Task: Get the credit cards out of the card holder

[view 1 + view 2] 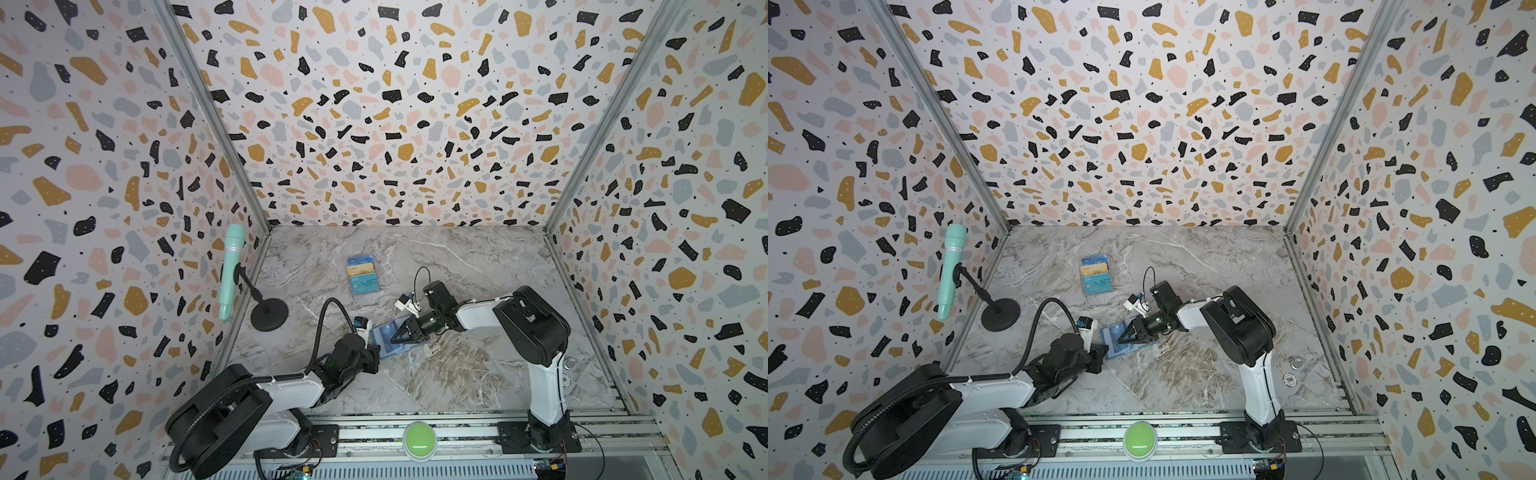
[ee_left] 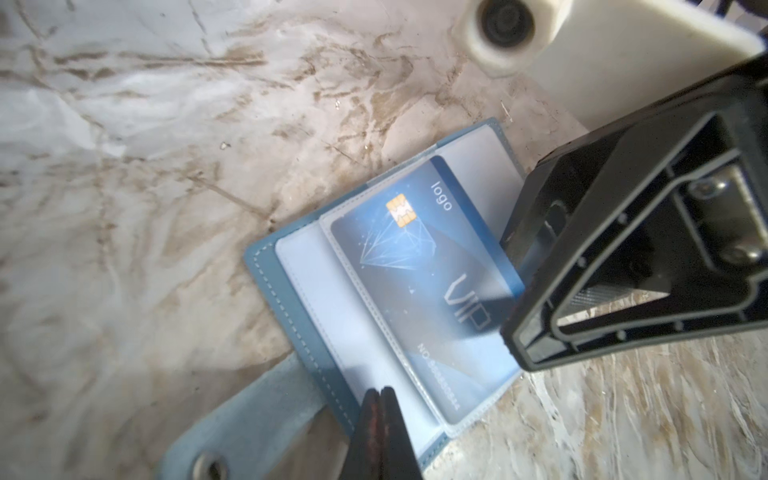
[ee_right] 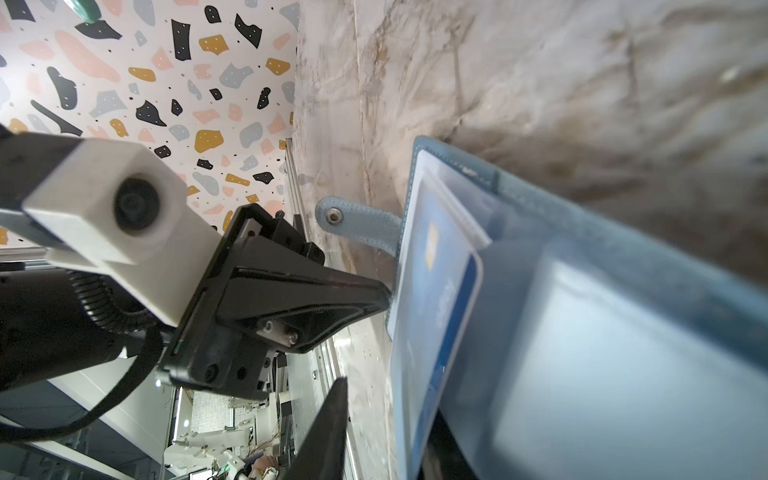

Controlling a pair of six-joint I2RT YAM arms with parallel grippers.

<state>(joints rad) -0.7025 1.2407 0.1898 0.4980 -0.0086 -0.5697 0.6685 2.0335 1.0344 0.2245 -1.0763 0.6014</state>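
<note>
Seemingly midway: cards [image 1: 360,272] stood in the far rack [image 1: 368,293]; the open card holder [image 2: 291,320] lay near-centre under the closed left gripper [image 2: 379,399], the narrow-jawed right gripper [image 1: 394,336] at its half-out blue card [image 2: 415,266], grip unclear.

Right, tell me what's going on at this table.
Two robot arms are working on an open blue card holder lying on the marble table. The left gripper is shut, its tip down on the holder's edge by the snap tab. The right gripper is at the exposed edge of a blue VIP card that sticks partly out of its clear sleeve; whether it has a grip cannot be seen. A clear rack with more cards stands farther back.
</note>
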